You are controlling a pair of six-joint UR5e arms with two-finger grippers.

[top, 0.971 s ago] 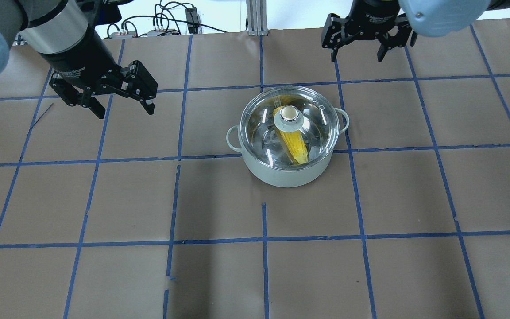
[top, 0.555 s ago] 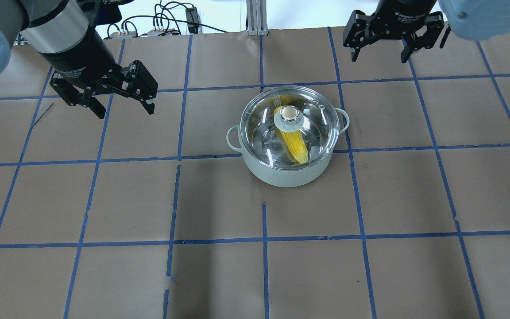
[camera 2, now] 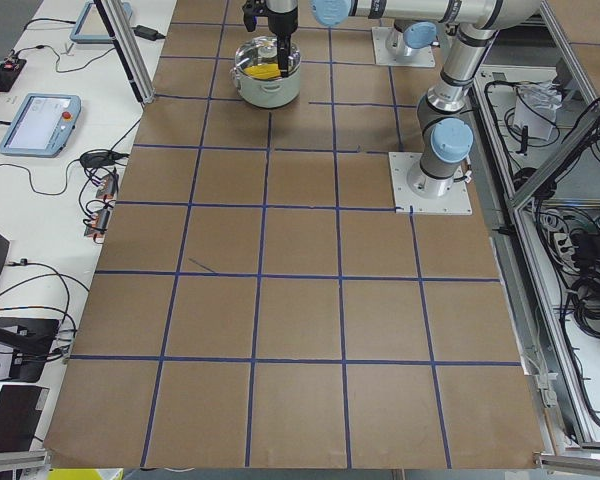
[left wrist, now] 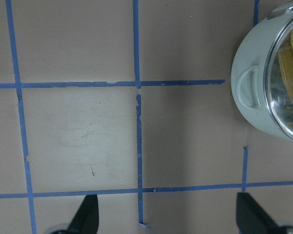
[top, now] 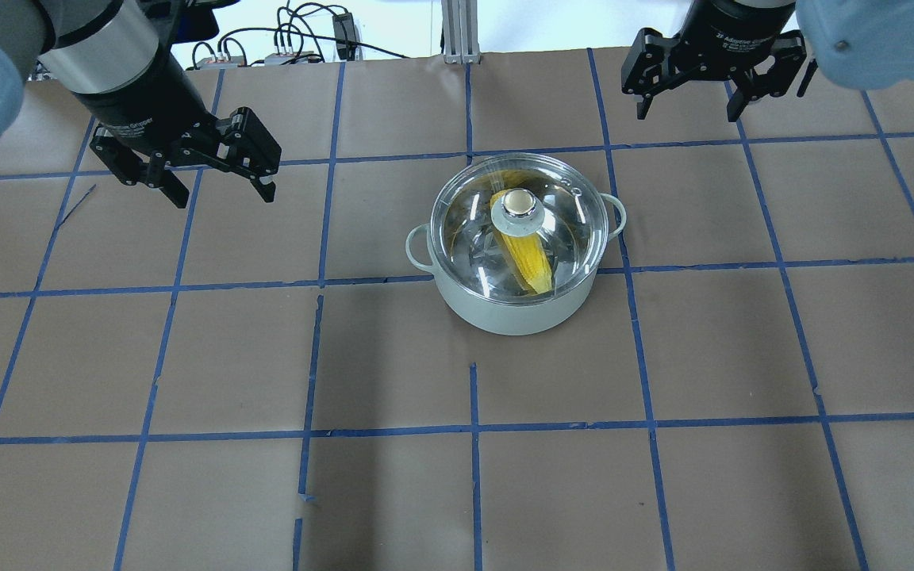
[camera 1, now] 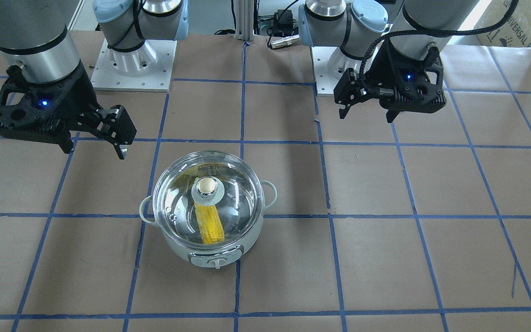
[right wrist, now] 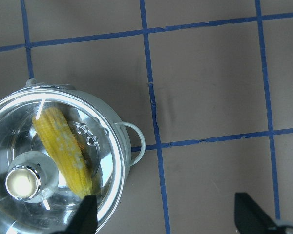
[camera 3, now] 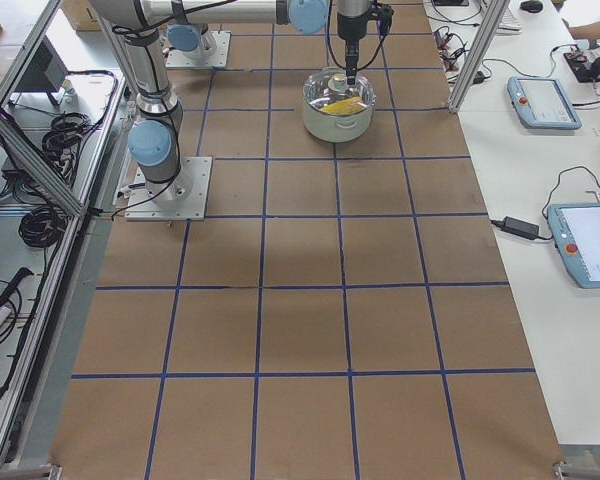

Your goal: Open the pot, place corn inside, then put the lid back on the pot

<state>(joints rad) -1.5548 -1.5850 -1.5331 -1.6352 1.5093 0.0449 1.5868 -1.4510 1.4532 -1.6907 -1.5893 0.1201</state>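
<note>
Tabletop (top: 393, 357): brown paper covering, ruled into squares by blue tape lines (top: 473, 428).

Item 1, pot (top: 505, 313): pale mint-white, upright near the middle of the tabletop, control dial on the side away from the robot.

Item 2, corn (top: 528, 258): yellow ear lying inside the pot on a slant across the steel floor, seen through the glass.

Item 3, lid (top: 519, 208): clear glass, seated level on the pot's rim, beige-topped handle at centre. Nothing touches it.

Item 4, right gripper (top: 689, 111): jaws spread wide and empty, raised, well apart from the pot. Over the last second it has drawn further off to its own side, away from the lid.

Item 5, left gripper (top: 224, 197): jaws spread wide and empty, well apart on the pot's other side, position hardly altered.

Assessment: corn in, lid on, both arms clear. The task looks complete, and the right arm's retreat reads as a withdrawal after releasing the lid.
</note>
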